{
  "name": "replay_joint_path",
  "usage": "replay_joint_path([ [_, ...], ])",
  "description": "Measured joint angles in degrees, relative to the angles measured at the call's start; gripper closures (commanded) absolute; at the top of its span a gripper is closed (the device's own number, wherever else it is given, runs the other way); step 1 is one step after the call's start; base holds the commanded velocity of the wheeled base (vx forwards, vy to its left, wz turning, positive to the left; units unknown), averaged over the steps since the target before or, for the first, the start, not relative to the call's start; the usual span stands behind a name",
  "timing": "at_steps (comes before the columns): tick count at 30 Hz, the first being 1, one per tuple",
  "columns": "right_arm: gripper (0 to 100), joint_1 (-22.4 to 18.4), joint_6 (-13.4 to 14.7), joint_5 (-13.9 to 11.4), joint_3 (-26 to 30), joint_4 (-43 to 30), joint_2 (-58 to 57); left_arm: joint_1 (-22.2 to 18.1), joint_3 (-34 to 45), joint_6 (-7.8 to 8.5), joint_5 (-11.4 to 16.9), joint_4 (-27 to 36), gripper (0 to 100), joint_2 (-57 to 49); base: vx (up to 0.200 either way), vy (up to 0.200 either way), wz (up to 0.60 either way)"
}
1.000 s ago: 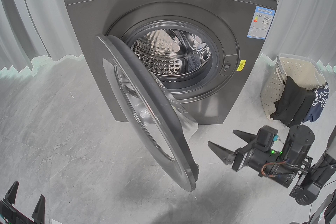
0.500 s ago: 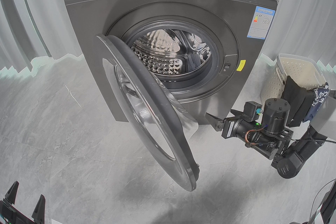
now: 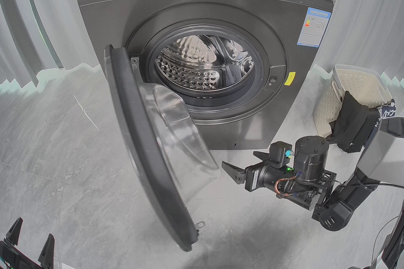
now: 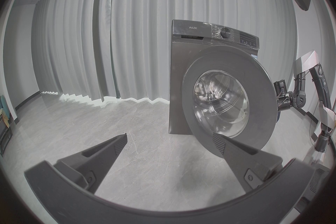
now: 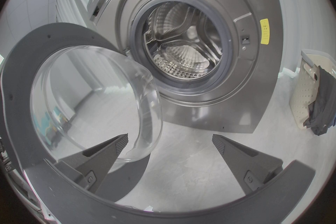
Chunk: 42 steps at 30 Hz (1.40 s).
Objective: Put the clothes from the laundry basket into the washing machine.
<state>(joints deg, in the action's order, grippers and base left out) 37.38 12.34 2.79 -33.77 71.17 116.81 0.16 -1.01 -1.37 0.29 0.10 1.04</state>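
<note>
right gripper (image 3: 238, 159): two dark grey wedge fingers (image 5: 245, 160) w/ dotted grip pads (image 5: 121, 141) at the tips, a screw (image 5: 249, 179) near each base, curved dark bracket (image 5: 175, 210). black cylindrical motor housing (image 3: 311, 153), coiled orange wires (image 3: 285, 186), small green led (image 3: 290, 168). forearm link (image 3: 378, 154) silver-grey, elbow joint (image 3: 332, 217) black. left gripper (image 3: 31, 236): same dark wedge fingers.

Washing machine (image 3: 126, 17), laundry basket (image 3: 362, 83) and surroundings: colours and patterns.
Machine body dark metallic grey; door (image 3: 139, 143) dark grey rim, clear glass bowl; drum (image 3: 198, 64) bright silver, rows of small round holes. Label (image 3: 313, 27) blue and white; sticker (image 3: 289, 78) yellow. Basket cream, dotted with fine perforations. Black garment (image 3: 351, 122); navy garment (image 3: 386, 111) with white lettering. Floor (image 3: 54, 148) pale grey, marble-veined. Curtains (image 3: 38, 9) whitish grey, pleated.
</note>
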Motion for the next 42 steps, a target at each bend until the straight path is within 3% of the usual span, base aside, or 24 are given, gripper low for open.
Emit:
replay_joint_path([
  [12,0,1.7,-0.1,-1.0,-0.4,0.5,0.4,0.0,0.0,0.04,0.0,0.0,0,0.0,0.000,0.000,0.00],
  [22,0,6.3,-0.2,-1.7,-4.6,0.1,3.4,0.0,0.0,0.06,0.0,0.0,0,0.0,-0.140,0.000,0.00],
  [31,0,11.2,-0.2,-2.0,-8.4,0.2,6.0,0.0,0.0,0.06,0.0,0.0,0,0.0,0.000,0.000,0.00],
  [42,0,11.1,-0.2,-2.4,-14.3,-1.9,7.5,-0.1,0.0,0.06,0.0,0.0,0,0.0,0.000,0.000,0.00],
])
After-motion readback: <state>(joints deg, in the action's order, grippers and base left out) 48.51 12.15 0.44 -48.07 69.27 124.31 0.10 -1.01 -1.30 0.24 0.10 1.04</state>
